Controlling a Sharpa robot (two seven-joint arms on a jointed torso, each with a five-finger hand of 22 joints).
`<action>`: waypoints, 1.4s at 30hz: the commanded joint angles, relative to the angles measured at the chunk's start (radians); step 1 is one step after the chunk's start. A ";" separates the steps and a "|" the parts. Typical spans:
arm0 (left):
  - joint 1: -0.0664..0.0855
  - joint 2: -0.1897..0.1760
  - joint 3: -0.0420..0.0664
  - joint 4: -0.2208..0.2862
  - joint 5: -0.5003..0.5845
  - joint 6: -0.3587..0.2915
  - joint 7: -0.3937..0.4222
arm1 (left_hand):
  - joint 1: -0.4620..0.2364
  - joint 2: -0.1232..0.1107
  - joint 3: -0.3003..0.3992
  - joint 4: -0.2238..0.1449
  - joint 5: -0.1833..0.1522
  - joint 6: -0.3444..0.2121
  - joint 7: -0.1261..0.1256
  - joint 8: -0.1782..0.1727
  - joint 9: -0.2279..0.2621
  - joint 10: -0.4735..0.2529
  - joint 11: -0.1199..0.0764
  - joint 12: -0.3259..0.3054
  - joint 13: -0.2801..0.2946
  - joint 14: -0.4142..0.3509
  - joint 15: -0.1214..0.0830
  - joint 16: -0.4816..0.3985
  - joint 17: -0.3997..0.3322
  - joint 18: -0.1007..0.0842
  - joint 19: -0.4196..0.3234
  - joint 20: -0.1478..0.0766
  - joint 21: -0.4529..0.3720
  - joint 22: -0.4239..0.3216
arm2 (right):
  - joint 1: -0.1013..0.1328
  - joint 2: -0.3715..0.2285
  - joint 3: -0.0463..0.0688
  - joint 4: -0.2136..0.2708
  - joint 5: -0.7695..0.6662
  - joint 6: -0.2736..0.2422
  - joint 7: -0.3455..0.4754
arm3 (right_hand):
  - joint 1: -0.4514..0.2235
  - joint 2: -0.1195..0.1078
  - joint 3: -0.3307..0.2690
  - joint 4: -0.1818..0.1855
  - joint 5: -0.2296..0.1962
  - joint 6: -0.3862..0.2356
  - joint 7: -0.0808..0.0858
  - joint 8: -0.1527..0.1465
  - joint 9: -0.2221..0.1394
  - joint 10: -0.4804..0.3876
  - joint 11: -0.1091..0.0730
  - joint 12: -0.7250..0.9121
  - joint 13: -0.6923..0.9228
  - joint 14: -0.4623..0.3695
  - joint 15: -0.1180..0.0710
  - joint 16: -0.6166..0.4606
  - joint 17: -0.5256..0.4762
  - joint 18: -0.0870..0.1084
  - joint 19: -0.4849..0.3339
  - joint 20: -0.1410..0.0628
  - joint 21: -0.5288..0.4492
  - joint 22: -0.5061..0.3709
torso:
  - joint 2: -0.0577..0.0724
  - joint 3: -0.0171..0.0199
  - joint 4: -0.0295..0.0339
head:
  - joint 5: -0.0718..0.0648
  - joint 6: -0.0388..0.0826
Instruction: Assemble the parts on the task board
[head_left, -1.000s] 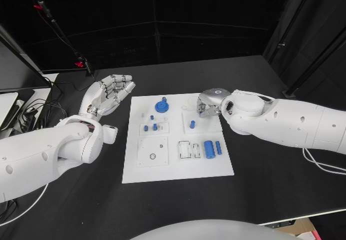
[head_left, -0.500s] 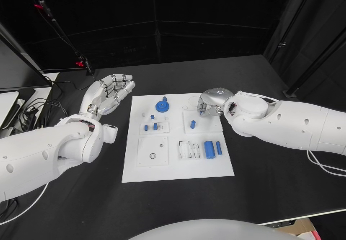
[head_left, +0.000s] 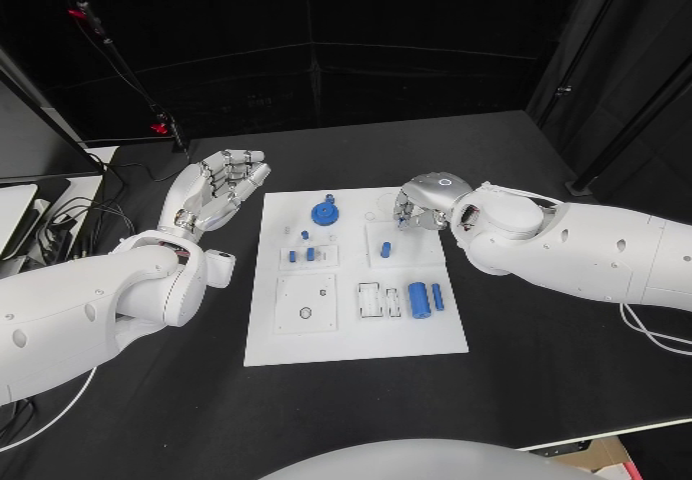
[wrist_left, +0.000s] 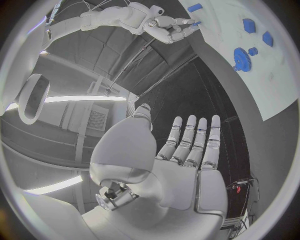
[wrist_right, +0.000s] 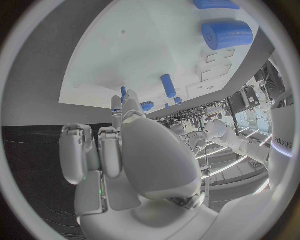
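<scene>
Two hands at the task board (head_left: 353, 340)

Left hand (head_left: 219, 187) flat, fingers spread, empty. Right hand (head_left: 420, 203) curled; its wrist view shows nothing held, blue gear (head_left: 326, 213) beyond.

left hand (head_left: 219, 185) is just flat, fingers (wrist_left: 195, 140) straight and together; right hand (head_left: 418, 205) has fingers curled in

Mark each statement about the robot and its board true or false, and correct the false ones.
1. The left hand is open beside the board, off the white plate. True.
2. The blue gear lies at the board's near edge. False: it sits near the far edge.
3. The right hand is at the board's far right corner. True.
4. The left hand holds a blue part. False: it holds nothing.
</scene>
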 joint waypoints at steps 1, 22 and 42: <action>0.001 0.000 0.001 0.000 0.001 0.006 0.104 | 0.001 0.009 -0.006 -0.002 0.004 -0.009 0.133 0.006 -0.001 -0.007 -0.004 0.005 -0.001 -0.001 -0.001 0.008 -0.002 -0.003 0.008 -0.002 0.006 -0.001 | 0.002 -0.007 0.001 0.011 -0.008 -0.049 0.018 | 0.012 0.002 0.009 -0.001 -0.003 0.008 0.001 0.001 0.001 0.006 -0.001 -0.009 -0.001 0.094 -0.005 -0.006 0.209 0.005 0.076 -0.006 0.004 0.240 | 0.000 -0.0001 0.0009 | 0.000 0.000; 0.001 0.004 0.001 -0.005 0.001 0.005 0.103 | 0.001 0.010 -0.007 -0.002 0.006 -0.009 0.133 0.007 -0.002 -0.007 -0.004 0.006 -0.002 -0.002 -0.001 0.009 -0.003 -0.003 0.008 -0.002 0.006 -0.001 | 0.008 -0.062 0.007 0.132 -0.009 -0.153 0.072 | 0.021 0.001 0.021 -0.002 -0.003 0.015 0.000 -0.004 -0.001 0.015 -0.001 -0.022 -0.001 0.095 -0.005 -0.003 0.215 0.004 0.080 -0.007 0.010 0.244 | 0.001 0.0007 0.0021 | 0.009 0.004; 0.001 0.004 0.001 -0.005 0.001 0.004 0.102 | 0.001 0.010 -0.007 -0.002 0.006 -0.009 0.133 0.007 -0.002 -0.007 -0.004 0.006 -0.002 -0.002 -0.001 0.009 -0.003 -0.003 0.008 -0.002 0.006 -0.001 | 0.009 0.021 0.008 0.192 0.010 -0.137 0.103 | 0.026 0.002 0.033 -0.001 -0.003 0.016 0.003 -0.013 -0.003 0.020 0.000 -0.035 -0.001 0.096 -0.004 -0.002 0.217 0.004 0.079 -0.007 0.008 0.243 | 0.001 0.0000 0.0023 | 0.075 -0.016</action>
